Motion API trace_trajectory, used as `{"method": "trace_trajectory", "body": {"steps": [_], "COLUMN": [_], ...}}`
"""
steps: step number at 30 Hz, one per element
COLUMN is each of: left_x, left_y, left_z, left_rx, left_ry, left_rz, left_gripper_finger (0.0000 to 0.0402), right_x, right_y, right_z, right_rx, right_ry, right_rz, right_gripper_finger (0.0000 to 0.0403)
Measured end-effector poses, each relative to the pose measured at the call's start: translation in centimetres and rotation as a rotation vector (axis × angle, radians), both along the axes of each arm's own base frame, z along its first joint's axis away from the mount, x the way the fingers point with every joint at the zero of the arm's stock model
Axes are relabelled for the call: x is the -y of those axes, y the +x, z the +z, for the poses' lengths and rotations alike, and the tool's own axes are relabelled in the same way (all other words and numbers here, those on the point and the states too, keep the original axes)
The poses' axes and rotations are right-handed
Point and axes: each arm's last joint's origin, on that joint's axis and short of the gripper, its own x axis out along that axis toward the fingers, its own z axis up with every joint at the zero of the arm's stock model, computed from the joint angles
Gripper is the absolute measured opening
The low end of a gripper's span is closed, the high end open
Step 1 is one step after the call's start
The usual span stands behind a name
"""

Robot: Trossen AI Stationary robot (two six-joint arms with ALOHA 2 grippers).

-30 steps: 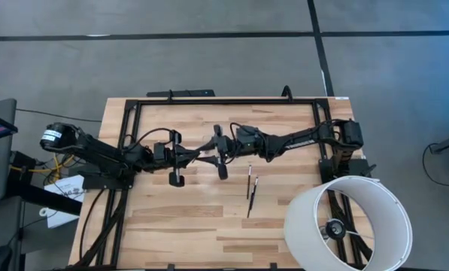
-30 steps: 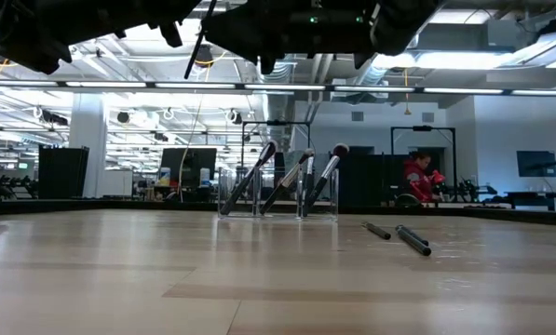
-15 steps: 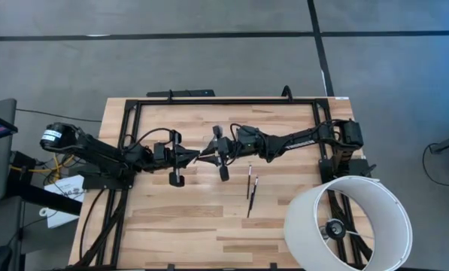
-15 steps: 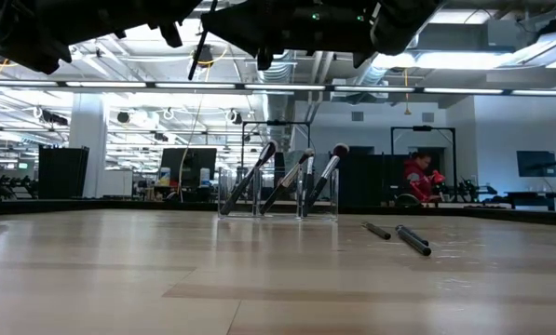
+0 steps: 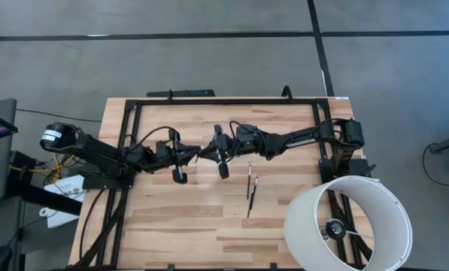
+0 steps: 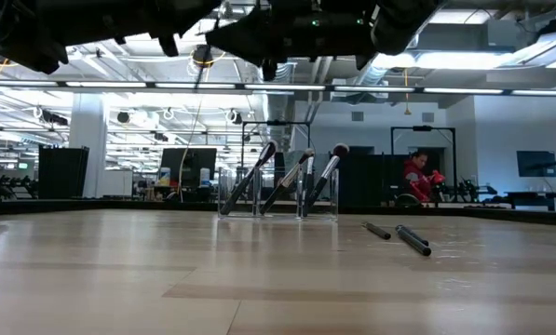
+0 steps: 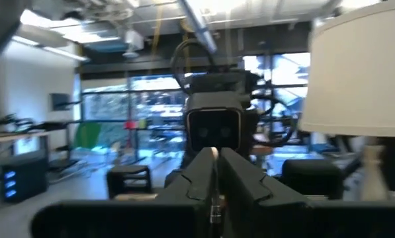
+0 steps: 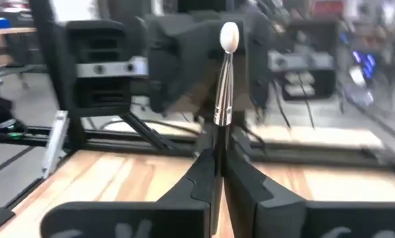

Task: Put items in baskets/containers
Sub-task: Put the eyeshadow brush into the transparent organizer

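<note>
A makeup brush (image 8: 221, 112) with a pale tip is squeezed tight in the right gripper (image 5: 209, 154), held up above the bench (image 5: 209, 226). The left gripper (image 5: 188, 156) faces it closely, jaws closed, with a thin bit between them. Three brushes (image 6: 291, 179) lean in the clear holder (image 6: 278, 197). Two brushes (image 5: 250, 188) lie on the bench near the white lamp shade (image 5: 352, 226).

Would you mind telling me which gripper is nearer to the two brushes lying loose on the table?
The right gripper, shut on a brush, is nearer to the two loose brushes. The left gripper is farther from them, beyond the right one.
</note>
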Motion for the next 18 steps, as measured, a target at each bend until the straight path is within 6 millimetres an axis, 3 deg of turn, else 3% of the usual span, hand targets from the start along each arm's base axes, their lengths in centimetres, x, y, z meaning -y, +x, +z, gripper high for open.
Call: {"method": "trace_trajectory", "body": {"steps": [10,14,18], "left_x": [-0.4,-0.4,-0.5], "left_y": [-0.1,-0.3,-0.6], "left_z": [0.0,-0.5,-1.1], "left_rx": [-0.009,-0.027,-0.05], "left_ry": [-0.045,-0.043,-0.042], "left_rz": [0.127,0.134,0.147], "left_gripper_finger": [0.0126,0.0158,0.0176], "right_x": [4.8,5.6,5.1], "right_y": [-2.8,-3.9,-4.4], "right_z": [2.2,1.1,-0.6], "right_rx": [-0.134,-0.296,-0.371], "right_ry": [0.005,0.006,-0.002], "right_rz": [-0.236,-0.321,-0.353], "right_gripper_finger": [0.0011,0.0006,0.0005]}}
